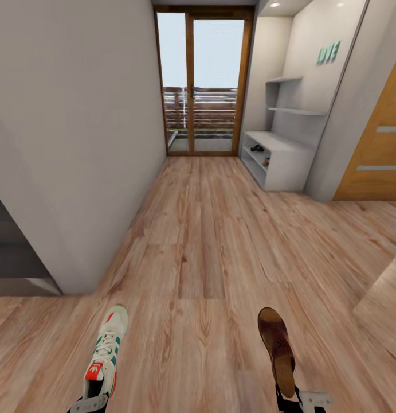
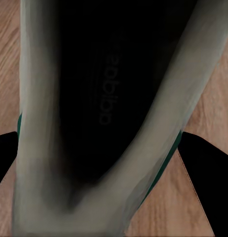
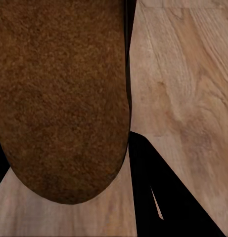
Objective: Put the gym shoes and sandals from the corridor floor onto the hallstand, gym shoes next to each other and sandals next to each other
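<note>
- My left hand [image 1: 90, 401] sits at the bottom left of the head view, clamped on the heel end of a gym shoe [image 1: 108, 350]. The shoe points forward, toe away from me, held off the floor [image 1: 203, 241].
- The left wrist view looks straight into that shoe's dark opening [image 2: 94, 98], with faint lettering on the insole and the pale collar on both sides. It confirms the grip but tells me nothing about what lies ahead.
- My right hand [image 1: 301, 401] is low at the bottom right, closed on the heel of a sandal [image 1: 277, 344]. The sandal also points forward, roughly parallel to the shoe and well apart from it.
- The right wrist view gives me the sandal's brown footbed [image 3: 59, 98] close up over bare planks, with dark finger shapes beside it.
- The rack [image 1: 278, 158] stands far ahead on the right wall, near the glass door [image 1: 203, 80]. Its long axis runs along that wall, away from me. I judge the right arm the nearer one once I drive up.
- The head view alone shows the rack. Small dark and reddish things lie in its lower tier, too small to name.
</note>
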Controlling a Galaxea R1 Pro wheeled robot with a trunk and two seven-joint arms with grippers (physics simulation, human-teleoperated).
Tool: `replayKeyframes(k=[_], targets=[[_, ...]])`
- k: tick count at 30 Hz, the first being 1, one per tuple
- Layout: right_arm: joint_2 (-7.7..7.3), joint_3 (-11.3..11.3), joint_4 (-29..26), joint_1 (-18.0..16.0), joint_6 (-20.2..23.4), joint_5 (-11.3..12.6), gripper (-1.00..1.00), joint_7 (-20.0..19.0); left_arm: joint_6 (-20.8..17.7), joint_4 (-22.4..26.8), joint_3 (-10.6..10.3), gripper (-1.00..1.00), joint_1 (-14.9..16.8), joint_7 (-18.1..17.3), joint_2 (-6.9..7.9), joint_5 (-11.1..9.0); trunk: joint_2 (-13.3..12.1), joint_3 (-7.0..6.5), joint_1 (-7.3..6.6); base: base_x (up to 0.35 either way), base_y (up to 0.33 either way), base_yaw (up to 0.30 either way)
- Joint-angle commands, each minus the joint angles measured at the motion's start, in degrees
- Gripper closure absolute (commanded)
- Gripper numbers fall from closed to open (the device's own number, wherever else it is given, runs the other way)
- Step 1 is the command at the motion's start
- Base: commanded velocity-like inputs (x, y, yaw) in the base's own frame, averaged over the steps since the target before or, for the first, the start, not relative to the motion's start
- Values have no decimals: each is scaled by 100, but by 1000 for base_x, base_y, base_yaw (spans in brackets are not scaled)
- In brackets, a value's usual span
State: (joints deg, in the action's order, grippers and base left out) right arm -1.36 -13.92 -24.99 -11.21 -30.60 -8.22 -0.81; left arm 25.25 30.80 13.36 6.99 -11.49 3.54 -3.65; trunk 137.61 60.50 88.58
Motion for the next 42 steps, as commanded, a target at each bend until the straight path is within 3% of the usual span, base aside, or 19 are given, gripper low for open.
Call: replayKeyframes(k=[1,42], targets=[[4,-40,3,-4,-17,-39,100,-15,7,-4,22,100,4,-55,-2,-40,2,5,2,340,0,0],[4,-40,3,-4,-17,-39,100,-11,85,-10,44,100,4,-55,-11,-39,2,5,2,339,0,0]])
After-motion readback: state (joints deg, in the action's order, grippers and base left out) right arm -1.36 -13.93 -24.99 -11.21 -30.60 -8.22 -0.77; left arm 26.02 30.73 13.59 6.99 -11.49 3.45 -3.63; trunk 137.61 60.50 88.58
